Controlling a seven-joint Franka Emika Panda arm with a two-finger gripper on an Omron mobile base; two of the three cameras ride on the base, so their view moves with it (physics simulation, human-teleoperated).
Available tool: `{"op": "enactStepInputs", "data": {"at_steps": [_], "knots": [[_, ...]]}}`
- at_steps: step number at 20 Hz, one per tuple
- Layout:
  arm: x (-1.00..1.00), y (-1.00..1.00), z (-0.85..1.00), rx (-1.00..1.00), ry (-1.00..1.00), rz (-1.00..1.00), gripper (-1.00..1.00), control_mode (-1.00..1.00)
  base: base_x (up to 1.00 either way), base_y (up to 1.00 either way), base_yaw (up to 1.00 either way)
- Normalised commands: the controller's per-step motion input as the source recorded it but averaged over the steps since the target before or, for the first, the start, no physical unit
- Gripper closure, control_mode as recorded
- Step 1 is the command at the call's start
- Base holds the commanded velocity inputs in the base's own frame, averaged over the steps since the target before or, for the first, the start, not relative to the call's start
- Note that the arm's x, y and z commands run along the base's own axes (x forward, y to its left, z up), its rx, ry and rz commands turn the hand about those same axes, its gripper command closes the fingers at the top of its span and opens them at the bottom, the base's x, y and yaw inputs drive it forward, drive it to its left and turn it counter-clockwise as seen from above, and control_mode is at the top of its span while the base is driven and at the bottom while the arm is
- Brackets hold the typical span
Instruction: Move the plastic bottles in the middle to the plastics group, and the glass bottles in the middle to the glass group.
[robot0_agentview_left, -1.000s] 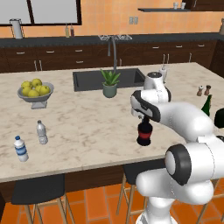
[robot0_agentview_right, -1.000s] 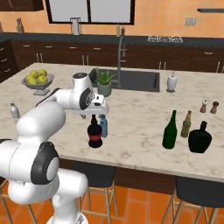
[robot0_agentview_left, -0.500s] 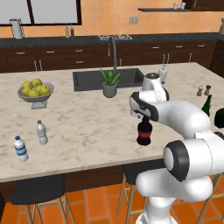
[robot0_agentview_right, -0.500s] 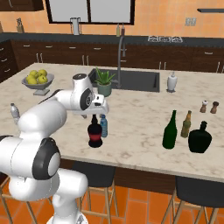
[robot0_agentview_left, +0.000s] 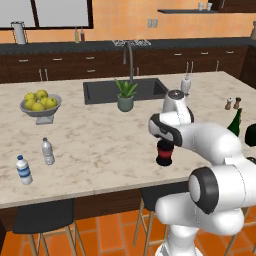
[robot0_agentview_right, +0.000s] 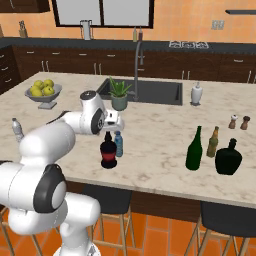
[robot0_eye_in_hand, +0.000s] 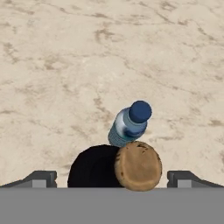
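Wide-spread jaws mark the gripper (robot0_eye_in_hand: 112, 178), which hangs directly over the black round-bodied bottle (robot0_agentview_right: 108, 152) with nothing between its fingertips (robot0_eye_in_hand: 40, 178); in the hand view the two dark tips stand far apart on either side of the bottle's cork-brown stopper, neither touching it. That bottle stands upright near the middle of the marble counter (robot0_agentview_left: 100, 145), toward its near edge, and its long axis runs straight up into the gap between the fingers. So the relation that matters is vertical: the neck lies just below the hand and roughly centred, and a straight descent looks like the likely move before the jaws close.

Just beside the black bottle, on its far-right side in the right base view, stands the small blue plastic bottle (robot0_agentview_right: 118, 144), close enough that a finger coming down could brush it; that seems the main risk.

Well apart to the right, the green wine bottle (robot0_agentview_right: 194, 149), the slim brown bottle (robot0_agentview_right: 213, 142) and another squat black bottle (robot0_agentview_right: 228, 157) stand together. Far to the left, near the counter's near edge, are the labelled clear bottle (robot0_agentview_left: 23, 170) and the plain greyish bottle (robot0_agentview_left: 47, 151). The black bottle would have to travel right to join the glass.
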Motion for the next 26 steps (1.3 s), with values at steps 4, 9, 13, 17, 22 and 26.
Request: {"op": "enactStepInputs", "data": {"at_steps": [4, 9, 13, 17, 22, 26], "knots": [[0.1, -0.01, -0.06, 0.0, -0.07, 0.0, -1.0, -1.0, 0.0, 0.0, 0.0], [0.13, -0.01, 0.0, 0.0, -0.06, 0.0, -1.0, -1.0, 0.0, 0.0, 0.0], [0.07, 0.0, -0.01, 0.0, -0.09, 0.0, -1.0, -1.0, 0.0, 0.0, 0.0], [0.0, 0.0, 0.0, 0.0, -0.08, -0.01, 1.0, -1.0, 0.0, 0.0, 0.0], [0.04, 0.0, 0.0, 0.0, -0.05, -0.03, 1.0, -1.0, 0.0, 0.0, 0.0], [0.01, -0.01, 0.0, 0.0, -0.07, -0.01, 1.0, -1.0, 0.0, 0.0, 0.0]]}}
